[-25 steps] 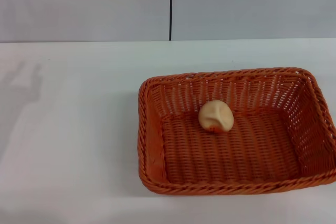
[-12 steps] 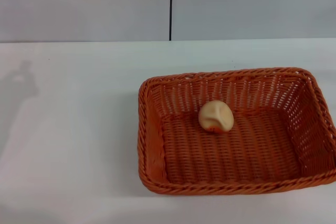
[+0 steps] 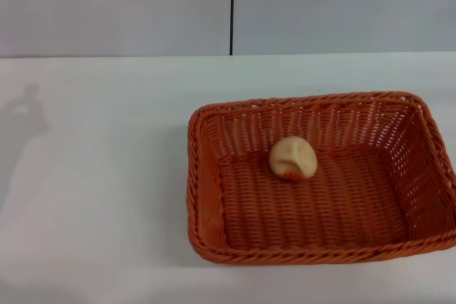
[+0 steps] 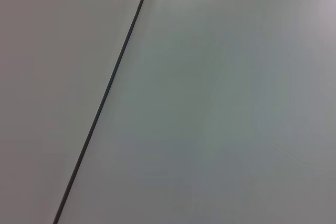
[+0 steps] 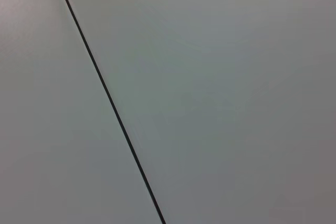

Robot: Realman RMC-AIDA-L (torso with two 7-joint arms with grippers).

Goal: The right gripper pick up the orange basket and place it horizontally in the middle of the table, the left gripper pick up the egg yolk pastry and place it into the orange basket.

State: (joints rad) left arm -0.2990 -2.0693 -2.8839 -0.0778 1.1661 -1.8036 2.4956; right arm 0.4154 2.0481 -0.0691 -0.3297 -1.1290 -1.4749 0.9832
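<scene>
The orange basket (image 3: 206, 176) lies lengthwise across the white table (image 3: 100, 176), right of centre in the head view. Inside it, toward the far wall, rests the egg yolk pastry (image 3: 293, 157), pale tan with a creased top. Neither the left gripper nor the right gripper shows in any view. Only a faint arm shadow falls on the table's left side. Both wrist views show nothing but a grey wall panel with a thin dark seam.
A grey wall with a vertical dark seam (image 3: 231, 8) stands behind the table's far edge. The basket's right end reaches the head view's right border.
The shadow on the table's left side has shrunk and shifted left. Basket and pastry have not moved.
</scene>
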